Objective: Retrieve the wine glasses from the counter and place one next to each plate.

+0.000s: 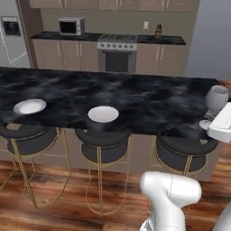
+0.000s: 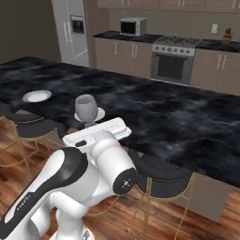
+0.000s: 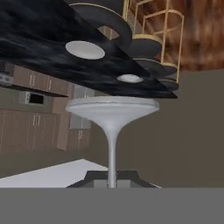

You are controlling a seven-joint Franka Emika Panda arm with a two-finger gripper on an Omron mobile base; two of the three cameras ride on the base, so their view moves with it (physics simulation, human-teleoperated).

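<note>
Black, white-veined marble covers the long island table (image 1: 149, 101) that runs across the middle of both base views, with gold-legged stools (image 1: 101, 144) tucked under its near edge. Two white plates lie on it near that edge: in the left base view the left plate (image 1: 30, 107) sits at the left of the frame and the middle plate (image 1: 103, 114) just left of centre, well apart from each other. In the right base view the far plate shows at the left, and the other plate is partly hidden behind the wine glass (image 2: 86, 108). That glass stands upright above the robot's white hand, its rounded bowl over the table's near edge; in the left base view it appears at the right edge of the frame, well apart from both plates. In the hand view the room is turned upside down: the glass's thin stem rises from between the fingers (image 3: 112, 184) at the bottom centre, and the fingers are closed tight on the stem. Both plates appear in the upper part of that view on the dark slab. Along the back wall at the top of the base views stand brown cabinets, a silver oven (image 1: 117, 53) and a microwave (image 1: 71, 25).
</note>
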